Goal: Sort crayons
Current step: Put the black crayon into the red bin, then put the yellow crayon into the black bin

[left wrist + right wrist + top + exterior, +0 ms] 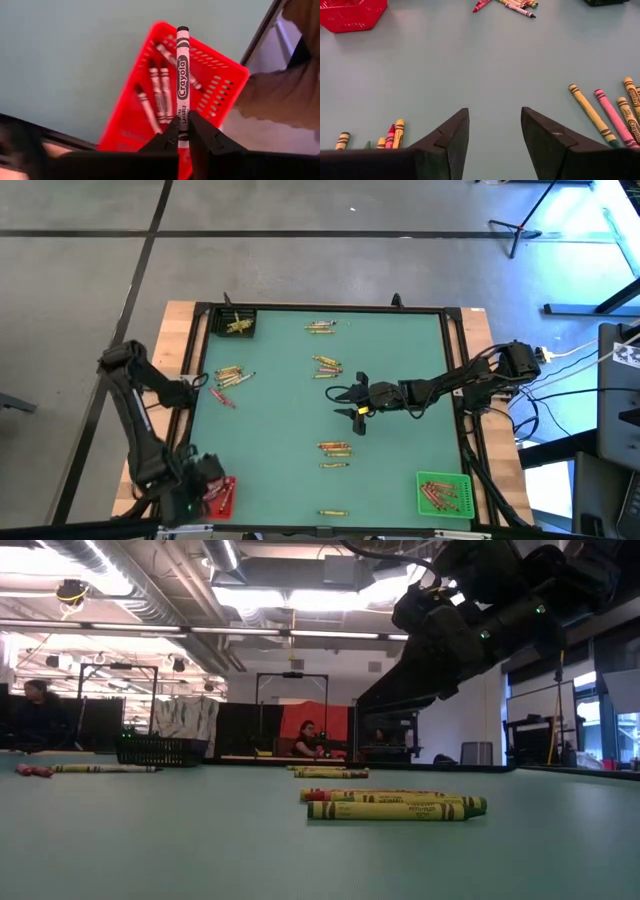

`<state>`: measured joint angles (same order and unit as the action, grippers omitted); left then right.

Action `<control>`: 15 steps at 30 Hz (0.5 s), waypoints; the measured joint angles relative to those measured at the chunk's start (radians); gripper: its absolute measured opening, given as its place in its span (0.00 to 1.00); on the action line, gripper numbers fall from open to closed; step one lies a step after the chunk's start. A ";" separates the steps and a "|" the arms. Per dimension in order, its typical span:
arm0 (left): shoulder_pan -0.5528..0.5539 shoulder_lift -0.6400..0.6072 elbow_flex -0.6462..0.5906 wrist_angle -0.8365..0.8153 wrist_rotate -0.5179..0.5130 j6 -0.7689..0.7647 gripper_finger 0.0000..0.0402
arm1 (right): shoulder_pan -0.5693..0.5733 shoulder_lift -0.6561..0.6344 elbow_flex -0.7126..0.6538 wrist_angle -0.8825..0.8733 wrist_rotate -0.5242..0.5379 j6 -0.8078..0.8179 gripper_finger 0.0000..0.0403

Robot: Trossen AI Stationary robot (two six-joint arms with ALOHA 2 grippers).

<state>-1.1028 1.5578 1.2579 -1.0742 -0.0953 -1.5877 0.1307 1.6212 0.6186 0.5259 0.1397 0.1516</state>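
Clamped between the left gripper's [183, 131] fingers, lower centre of the left wrist frame: one white paper-wrapped crayon [182, 75], long axis pointing away over the red mesh plastic bin [225, 82] directly beneath. Right gripper [345, 402], mid-table, jaws apart, empty.

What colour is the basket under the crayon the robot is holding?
Red. The basket shows best in the left wrist view, beneath the held crayon.
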 joint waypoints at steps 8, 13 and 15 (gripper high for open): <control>-0.048 0.128 0.000 0.033 0.046 -0.166 0.12 | 0.000 0.000 0.000 0.000 0.000 0.000 0.44; -0.019 0.118 0.000 0.032 0.049 -0.176 0.22 | 0.000 0.000 0.000 0.000 0.000 0.000 0.44; 0.006 0.095 0.000 0.037 0.013 -0.134 0.25 | 0.000 0.000 0.001 0.000 0.000 0.000 0.44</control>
<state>-1.0968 1.6527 1.2579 -1.0373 -0.0822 -1.7218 0.1307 1.6211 0.6193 0.5262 0.1394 0.1516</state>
